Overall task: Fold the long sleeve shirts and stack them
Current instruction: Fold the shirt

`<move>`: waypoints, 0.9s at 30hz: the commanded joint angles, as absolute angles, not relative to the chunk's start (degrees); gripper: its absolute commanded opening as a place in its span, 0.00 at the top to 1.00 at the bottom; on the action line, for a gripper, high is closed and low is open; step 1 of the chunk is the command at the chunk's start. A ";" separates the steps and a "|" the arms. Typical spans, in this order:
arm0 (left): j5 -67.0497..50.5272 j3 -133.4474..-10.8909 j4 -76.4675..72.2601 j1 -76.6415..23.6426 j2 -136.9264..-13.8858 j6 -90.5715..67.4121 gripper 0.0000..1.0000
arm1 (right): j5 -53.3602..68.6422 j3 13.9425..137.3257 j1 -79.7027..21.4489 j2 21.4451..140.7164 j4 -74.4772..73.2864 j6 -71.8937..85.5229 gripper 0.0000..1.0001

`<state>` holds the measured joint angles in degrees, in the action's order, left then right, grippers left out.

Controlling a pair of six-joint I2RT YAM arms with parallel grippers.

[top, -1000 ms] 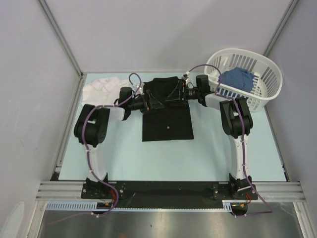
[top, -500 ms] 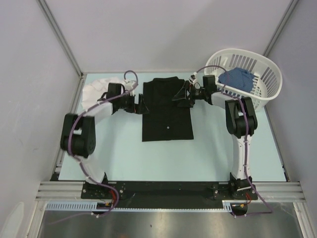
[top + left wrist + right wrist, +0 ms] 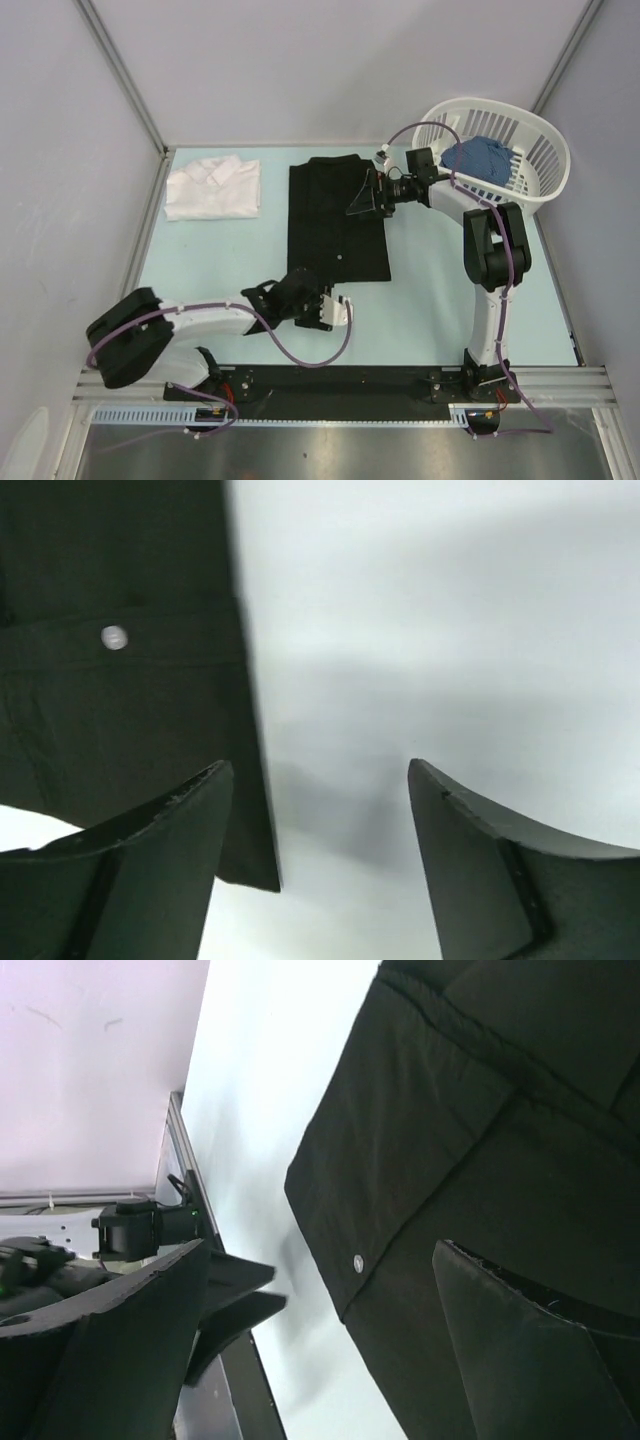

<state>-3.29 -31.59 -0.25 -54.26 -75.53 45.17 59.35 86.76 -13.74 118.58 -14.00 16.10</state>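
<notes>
Since the black shirt (image 3: 335,220) lies as a long strip on the table (image 3: 430,300), white shirt (image 3: 213,187) folded far left, both spread, empty pincers should pinch its near hem corners: left pincer (image 3: 318,780) is beside one, right pincer (image 3: 360,196) hovers farther up.

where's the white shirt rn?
Top view: the white shirt lies folded at the far left of the table, apart from the black shirt to its right.

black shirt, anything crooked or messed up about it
Nothing stands out. The black shirt lies flat as a straight-edged folded rectangle, and the white shirt sits folded apart to its left, not stacked yet.
</notes>
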 commanded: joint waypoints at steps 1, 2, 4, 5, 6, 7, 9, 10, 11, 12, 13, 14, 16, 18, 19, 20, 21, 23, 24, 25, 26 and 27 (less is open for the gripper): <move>8.25 -30.41 -14.40 -58.70 -81.28 51.24 0.26 | 59.06 85.43 -12.92 117.42 -16.17 13.18 0.00; 10.09 -30.85 -16.07 -59.06 -84.17 51.24 0.28 | 59.06 85.08 -12.75 117.25 -16.35 12.84 0.00; 11.86 -31.11 -17.66 -59.68 -86.82 51.68 0.33 | 58.97 84.38 -12.31 116.54 -16.61 12.66 0.00; 12.56 -31.37 -18.97 -59.68 -89.53 51.77 0.34 | 59.06 84.11 -12.13 116.28 -16.61 12.57 0.00; 13.35 -31.55 -19.42 -59.68 -90.52 51.68 0.37 | 59.06 83.94 -11.87 115.93 -16.70 12.39 0.00; 13.79 -31.64 -19.86 -59.68 -91.75 51.94 0.38 | 58.98 83.59 -11.78 115.67 -16.70 12.22 0.00; 14.93 -32.25 -20.83 -59.59 -94.73 51.68 0.43 | 58.89 83.50 -11.60 115.31 -17.22 11.34 0.00; 15.38 -32.60 -21.00 -59.50 -95.70 51.77 0.46 | 58.80 83.50 -11.43 115.23 -17.49 11.08 0.00; 16.25 -33.39 -21.61 -59.50 -96.58 51.85 0.50 | 58.80 83.41 -11.25 115.22 -17.66 10.81 0.00; 17.22 -33.92 -21.80 -59.07 -97.98 51.77 0.52 | 58.80 83.41 -11.16 115.22 -17.93 10.55 0.00; 17.40 -34.62 -21.45 -58.54 -98.52 51.42 0.54 | 58.97 83.41 -10.99 115.22 -18.02 10.37 0.00; 17.40 -36.63 -19.36 -58.10 -99.05 50.81 0.58 | 59.06 83.15 -10.90 115.14 -18.02 10.37 0.00; 16.53 -38.31 -16.97 -57.04 -99.49 49.40 0.72 | 59.15 82.97 -10.81 115.14 -18.19 10.02 0.00; 15.65 -38.23 -15.91 -57.04 -98.62 49.66 0.88 | 59.24 82.88 -10.72 114.96 -18.28 9.93 0.00; 14.08 -38.67 -14.78 -57.13 -97.31 49.31 0.93 | 59.41 82.88 -10.72 114.96 -18.28 9.76 0.00; 13.37 -39.02 -11.98 -57.22 -96.51 48.87 1.00 | 59.41 82.88 -10.72 114.79 -18.28 9.76 0.00; 12.58 -39.37 -10.21 -57.65 -95.37 48.00 1.00 | 59.41 82.88 -10.64 114.61 -18.37 9.58 0.00; 9.41 -40.60 -3.54 -58.88 -91.51 45.72 1.00 | 59.59 82.97 -10.63 113.91 -18.54 9.40 0.00; 8.71 -40.87 -1.17 -59.58 -90.02 44.83 1.00 | 59.59 83.14 -10.55 113.56 -18.63 9.23 0.00; 8.01 -41.83 5.21 -60.55 -86.78 43.69 1.00 | 59.68 83.14 -10.55 113.38 -18.81 9.14 0.00; 5.47 -42.71 9.10 -62.12 -85.27 40.38 1.00 | 59.85 83.14 -10.63 112.68 -19.33 8.97 0.00; 3.54 -43.58 12.53 -62.75 -83.51 38.51 1.00 | 59.94 83.14 -10.72 112.33 -19.51 8.88 0.00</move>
<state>11.90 -39.55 -5.21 -58.96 -91.61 46.87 58.94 83.05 -10.81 117.36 -19.00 10.48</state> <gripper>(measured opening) 0.011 0.994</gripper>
